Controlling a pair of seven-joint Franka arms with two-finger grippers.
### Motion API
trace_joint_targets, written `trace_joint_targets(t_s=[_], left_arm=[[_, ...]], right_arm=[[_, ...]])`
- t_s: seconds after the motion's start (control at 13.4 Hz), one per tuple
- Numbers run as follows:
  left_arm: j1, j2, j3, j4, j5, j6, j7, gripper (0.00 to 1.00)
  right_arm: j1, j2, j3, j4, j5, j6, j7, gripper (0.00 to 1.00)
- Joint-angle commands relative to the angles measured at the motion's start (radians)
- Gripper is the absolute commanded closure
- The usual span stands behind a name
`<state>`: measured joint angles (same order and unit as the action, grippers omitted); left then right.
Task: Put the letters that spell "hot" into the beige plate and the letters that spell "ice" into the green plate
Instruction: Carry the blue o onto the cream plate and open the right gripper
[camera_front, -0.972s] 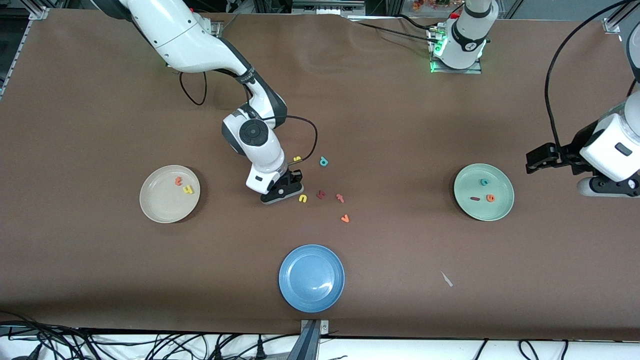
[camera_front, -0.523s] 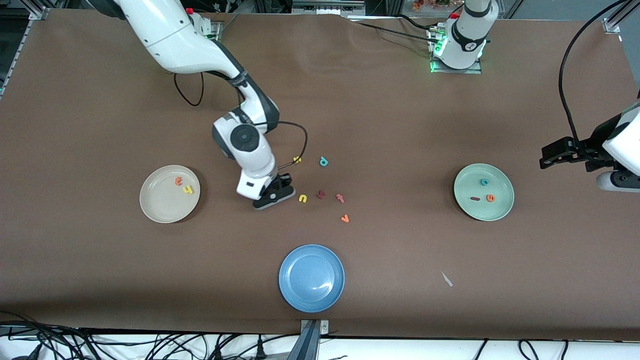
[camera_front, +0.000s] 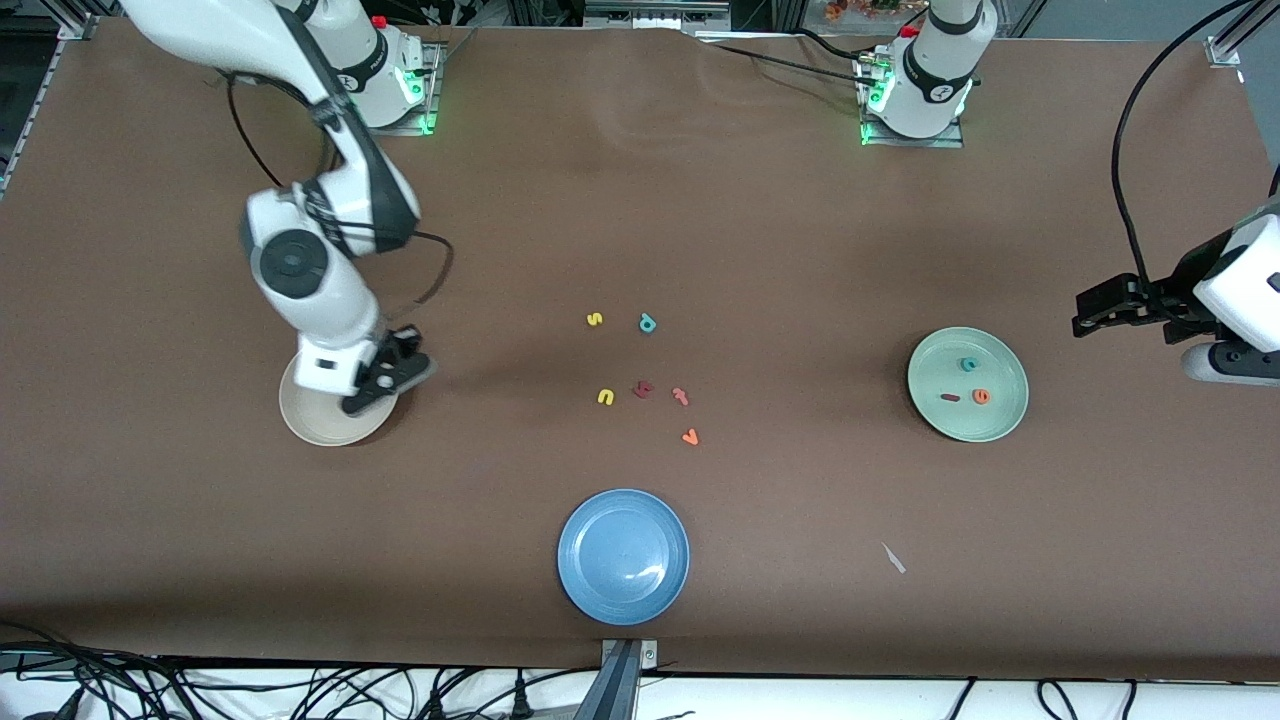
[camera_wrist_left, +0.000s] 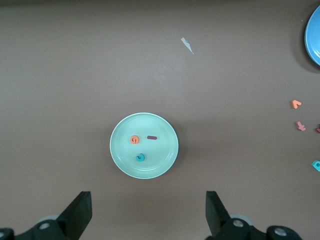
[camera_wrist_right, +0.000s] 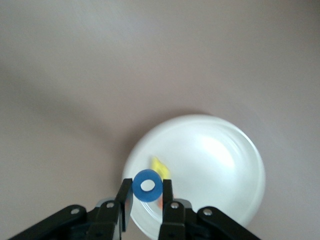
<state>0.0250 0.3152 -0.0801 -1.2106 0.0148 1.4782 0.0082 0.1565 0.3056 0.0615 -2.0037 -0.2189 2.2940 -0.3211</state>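
My right gripper (camera_front: 383, 378) hangs over the rim of the beige plate (camera_front: 312, 420), shut on the blue ring-shaped o (camera_wrist_right: 147, 185). In the right wrist view the yellow h (camera_wrist_right: 160, 166) lies in the beige plate (camera_wrist_right: 215, 160), just past the o; the orange t is mostly hidden under the fingers. The green plate (camera_front: 1008, 412) holds the teal c (camera_front: 968, 365), the orange e (camera_front: 982, 396) and the dark red i (camera_front: 950, 397). My left gripper (camera_front: 1092, 312) waits open over bare table beside the green plate (camera_wrist_left: 165, 155), toward the left arm's end.
Loose letters lie mid-table: a yellow s (camera_front: 594, 319), teal p (camera_front: 647, 323), yellow u (camera_front: 605, 397), a dark red letter (camera_front: 642, 389), a salmon one (camera_front: 680, 396) and an orange v (camera_front: 689, 436). A blue plate (camera_front: 623, 555) sits nearer the camera. A white scrap (camera_front: 893, 558) lies close by.
My right arm swung from the loose letters mid-table over to the beige plate, carrying the blue o. My left arm drew back slightly toward its end of the table.
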Motion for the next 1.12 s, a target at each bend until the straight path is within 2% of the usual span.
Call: trace_joint_targets(t_s=[0.0,0.15,0.3,0.37,0.75,0.97,1.05], left_arm=[[-0.005,-0.012,0.008,-0.009,-0.022,-0.006,0.023,0.0],[-0.011,-0.012,0.003,-0.009,-0.026,-0.007,0.021,0.0],[-0.02,-0.012,0.003,-0.009,-0.022,-0.013,0.021,0.0],[-0.02,-0.012,0.005,-0.009,-0.022,-0.013,0.021,0.0],[-0.016,-0.012,0.006,-0.007,-0.022,-0.013,0.021,0.0],[-0.016,-0.012,0.006,-0.007,-0.022,-0.013,0.023,0.0],[-0.01,-0.012,0.008,-0.007,-0.022,-0.013,0.023,0.0]], right_arm=[[-0.038,-0.045,-0.052,-0.085,-0.002,0.024,-0.145,0.89],[-0.051,-0.031,-0.074,-0.133,-0.004,0.122,-0.171,0.88],[-0.052,-0.023,-0.078,-0.148,-0.002,0.15,-0.17,0.8],[-0.052,-0.023,-0.078,-0.147,-0.002,0.151,-0.168,0.64],[-0.052,-0.025,-0.078,-0.141,-0.002,0.15,-0.156,0.4],[-0.052,-0.051,-0.077,-0.135,0.019,0.139,-0.135,0.34],[-0.052,-0.068,-0.077,-0.133,0.077,0.109,-0.131,0.33]])
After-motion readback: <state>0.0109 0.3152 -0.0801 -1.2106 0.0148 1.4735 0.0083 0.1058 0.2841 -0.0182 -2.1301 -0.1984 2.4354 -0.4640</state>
